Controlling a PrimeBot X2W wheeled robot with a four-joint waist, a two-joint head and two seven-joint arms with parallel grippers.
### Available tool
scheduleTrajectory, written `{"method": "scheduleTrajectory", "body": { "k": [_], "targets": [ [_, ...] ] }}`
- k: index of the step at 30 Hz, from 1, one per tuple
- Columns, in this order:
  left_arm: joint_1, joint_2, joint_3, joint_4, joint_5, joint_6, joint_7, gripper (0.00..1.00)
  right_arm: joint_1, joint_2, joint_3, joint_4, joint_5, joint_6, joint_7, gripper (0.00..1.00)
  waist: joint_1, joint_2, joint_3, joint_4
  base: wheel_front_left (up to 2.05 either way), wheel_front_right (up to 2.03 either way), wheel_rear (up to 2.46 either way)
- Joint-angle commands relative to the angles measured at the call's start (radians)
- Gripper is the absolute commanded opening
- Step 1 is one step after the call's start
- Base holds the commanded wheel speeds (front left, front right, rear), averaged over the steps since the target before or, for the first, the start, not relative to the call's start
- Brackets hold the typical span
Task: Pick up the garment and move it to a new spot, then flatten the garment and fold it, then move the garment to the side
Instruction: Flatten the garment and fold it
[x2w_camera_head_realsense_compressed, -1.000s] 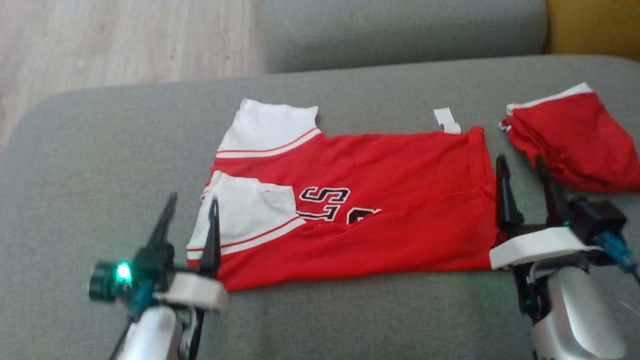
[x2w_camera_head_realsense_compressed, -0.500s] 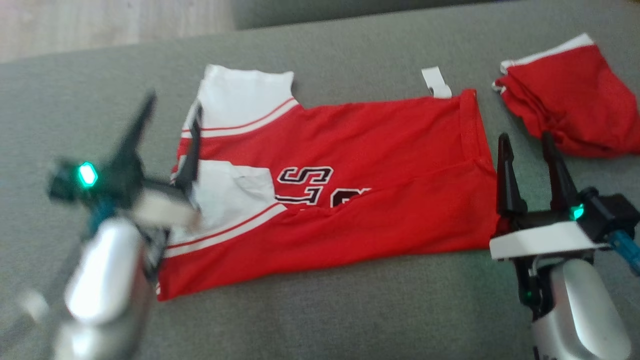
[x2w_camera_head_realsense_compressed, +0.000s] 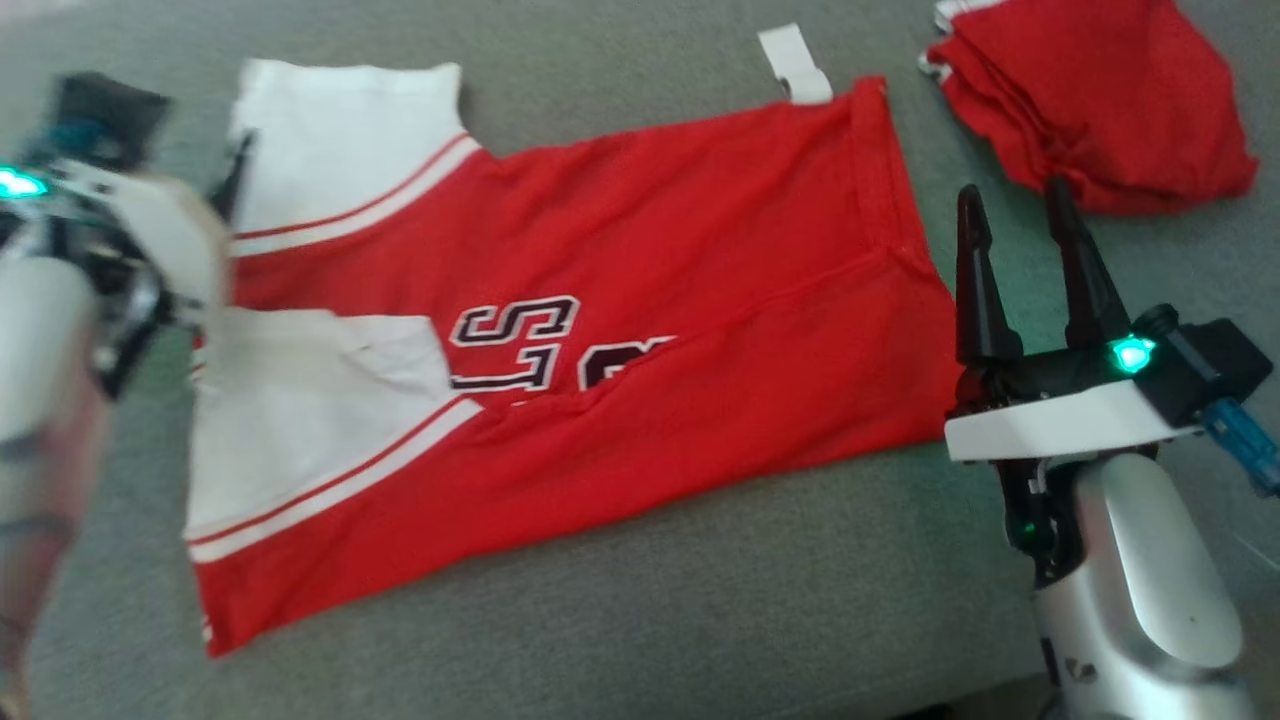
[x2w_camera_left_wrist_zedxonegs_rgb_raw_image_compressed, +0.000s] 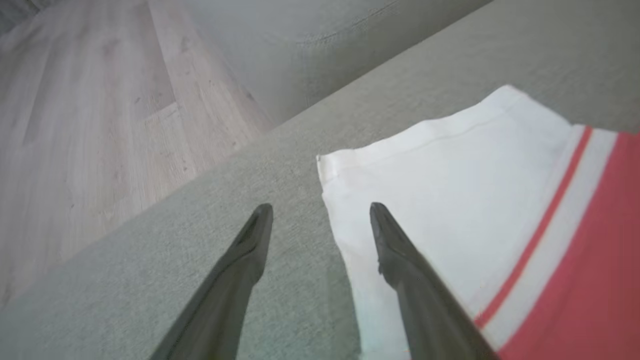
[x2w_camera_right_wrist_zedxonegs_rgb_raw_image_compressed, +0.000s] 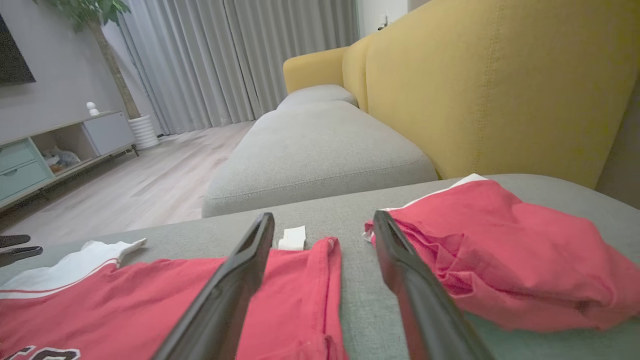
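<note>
Head view, centre: dark block lettering (x2w_camera_head_realsense_compressed: 515, 335) with a white outline stood on the chest of the red jersey (x2w_camera_head_realsense_compressed: 720, 230). One character read as an "S". A second character (x2w_camera_head_realsense_compressed: 622, 358) just right of it was cut off by a fold in the cloth and could not be read. Upper centre: a white tag (x2w_camera_head_realsense_compressed: 793, 62) at the jersey's hem bore no legible print. Right wrist view, lower left corner: the tops of the same lettering (x2w_camera_right_wrist_zedxonegs_rgb_raw_image_compressed: 45, 353) showed, too cropped to read.

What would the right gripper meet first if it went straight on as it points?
Probably the near edge of the red pile. The right gripper might pass above it, as height is unclear.
</note>
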Motion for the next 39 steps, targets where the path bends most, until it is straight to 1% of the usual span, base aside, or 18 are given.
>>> {"method": "scheduleTrajectory", "body": {
  "k": [1, 5, 11, 14, 18, 21, 24, 26, 28, 30, 32, 35, 37, 39],
  "targets": [
    [-0.076, 0.079, 0.013, -0.008, -0.033, 0.002, 0.012, 1.00, -0.025, -0.004, 0.025, -0.040, 0.009, -0.001, -0.011, 1.00, -0.0002, 0.0000, 0.047, -0.046, 0.00, 0.00, 0.00],
    [-0.121, 0.127, -0.036, 0.032, -0.097, 0.002, 0.014, 1.00, -0.031, -0.004, 0.029, -0.047, 0.014, -0.001, -0.011, 1.00, -0.0002, 0.0000, 0.072, -0.069, 0.00, 0.00, 0.00],
    [-0.171, 0.156, -0.093, 0.076, -0.171, 0.002, 0.007, 1.00, -0.032, -0.004, 0.034, -0.052, 0.018, -0.001, -0.011, 1.00, -0.0002, 0.0000, 0.100, -0.092, 0.00, 0.00, 0.00],
    [-0.193, 0.162, -0.111, 0.102, -0.201, 0.002, 0.006, 1.00, -0.033, -0.004, 0.034, -0.054, 0.022, -0.001, -0.011, 1.00, -0.0002, 0.0000, 0.112, -0.101, 0.00, 0.00, 0.00],
    [-0.220, 0.156, -0.149, 0.131, -0.242, 0.002, 0.021, 1.00, -0.031, -0.004, 0.028, -0.052, 0.030, -0.001, -0.011, 1.00, -0.0002, 0.0000, 0.124, -0.110, 0.00, 0.00, 0.00],
    [-0.223, 0.154, -0.169, 0.131, -0.266, 0.002, 0.033, 1.00, -0.031, -0.004, 0.029, -0.051, 0.032, -0.001, -0.011, 1.00, -0.0002, 0.0000, 0.128, -0.113, 0.00, 0.00, 0.00],
    [-0.222, 0.150, -0.197, 0.124, -0.314, 0.002, 0.054, 1.00, -0.033, -0.004, 0.027, -0.049, 0.032, -0.001, -0.011, 1.00, -0.0002, 0.0000, 0.129, -0.114, 0.00, 0.00, 0.00],
    [-0.213, 0.146, -0.223, 0.105, -0.357, 0.002, 0.079, 0.00, -0.035, -0.004, 0.020, -0.045, 0.029, -0.001, -0.011, 1.00, -0.0002, 0.0000, 0.126, -0.110, 0.00, 0.00, 0.00],
    [-0.203, 0.148, -0.248, 0.081, -0.398, 0.002, 0.096, 0.00, -0.037, -0.004, 0.011, -0.039, 0.018, -0.001, -0.011, 1.00, -0.0002, 0.0000, 0.117, -0.100, 0.00, 0.00, 0.00],
    [-0.208, 0.154, -0.257, 0.072, -0.413, 0.002, 0.064, 0.00, -0.041, -0.004, 0.003, -0.033, 0.002, -0.001, -0.011, 1.00, -0.0002, 0.0000, 0.107, -0.087, 0.00, 0.00, 0.00],
    [-0.208, 0.145, -0.273, 0.066, -0.419, 0.002, 0.026, 0.00, -0.045, -0.004, -0.010, -0.026, -0.020, -0.001, -0.011, 1.00, -0.0002, 0.0000, 0.091, -0.069, 0.00, 0.00, 0.00],
    [-0.205, 0.119, -0.291, 0.056, -0.424, 0.002, -0.049, 0.00, -0.056, -0.004, -0.047, -0.007, -0.066, -0.001, -0.011, 1.00, -0.0002, 0.0000, 0.059, -0.028, 0.00, 0.00, 0.00],
    [-0.206, 0.102, -0.303, 0.053, -0.406, 0.002, -0.114, 0.00, -0.066, -0.004, -0.061, 0.017, -0.108, -0.001, -0.010, 1.00, -0.0002, 0.0000, 0.036, 0.005, 0.00, 0.00, 0.00],
    [-0.205, 0.080, -0.305, 0.052, -0.392, 0.003, -0.182, 0.00, -0.084, -0.004, -0.073, 0.044, -0.148, -0.001, 0.013, 1.00, -0.0002, 0.0000, 0.013, 0.039, 0.00, 0.00, 0.00]
  ]
}}
